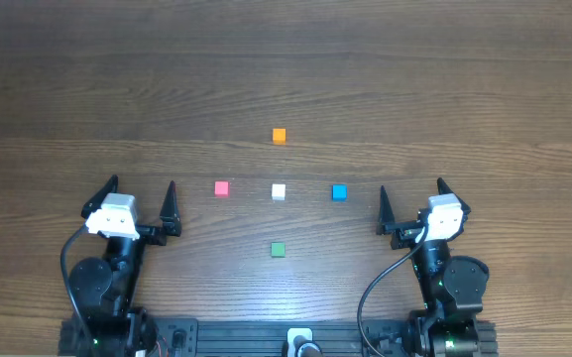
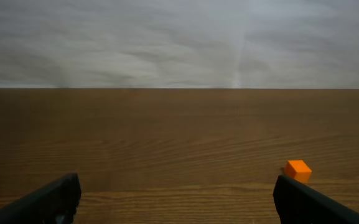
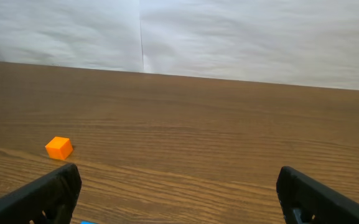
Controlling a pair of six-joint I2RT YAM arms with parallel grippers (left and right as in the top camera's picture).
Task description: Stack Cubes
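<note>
Five small cubes lie apart on the wooden table (image 1: 286,59). An orange cube (image 1: 280,136) (image 2: 298,170) (image 3: 59,148) is farthest from the arms. Nearer sit a pink cube (image 1: 221,188), a white cube (image 1: 279,191) and a blue cube (image 1: 339,191) in a row. A green cube (image 1: 278,250) lies closest to the arm bases. My left gripper (image 1: 139,194) (image 2: 179,199) is open at the left, short of the pink cube, holding nothing. My right gripper (image 1: 410,198) (image 3: 179,198) is open at the right, beside the blue cube, also holding nothing.
The far half of the table is bare wood, ending at a pale wall (image 2: 179,37). Both arm bases (image 1: 286,332) stand along the near edge.
</note>
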